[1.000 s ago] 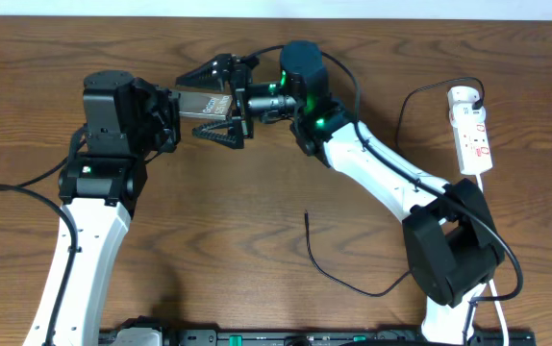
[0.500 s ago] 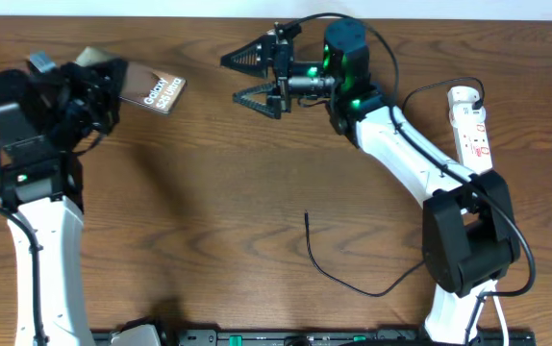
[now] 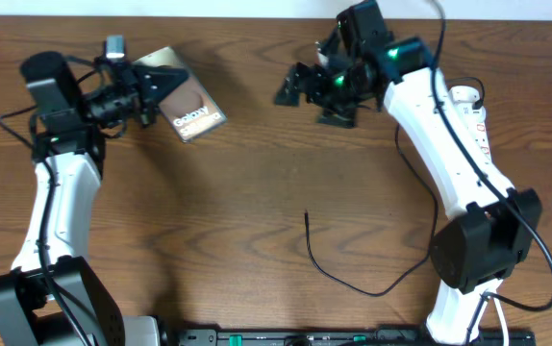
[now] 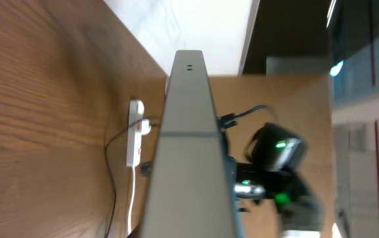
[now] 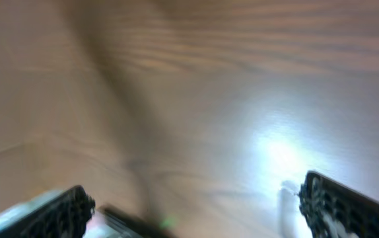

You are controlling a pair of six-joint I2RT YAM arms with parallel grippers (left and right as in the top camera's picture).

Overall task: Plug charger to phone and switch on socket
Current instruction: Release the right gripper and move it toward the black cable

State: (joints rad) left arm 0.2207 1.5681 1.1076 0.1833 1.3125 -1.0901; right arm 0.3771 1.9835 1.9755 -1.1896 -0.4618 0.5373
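Phone (image 3: 195, 106) in left pincer (image 3: 164, 84), charger (image 3: 306, 231) well apart

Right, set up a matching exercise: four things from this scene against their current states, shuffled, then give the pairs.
1. glossy brown rectangular Galaxy phone
2. thin black charger cable
3. white plastic power strip
4. right gripper

A. open, empty
B. tip lying free on the wooden table
C. clamped in the left gripper
D. partly covered by the right arm

Pairs: 1-C, 2-B, 3-D, 4-A
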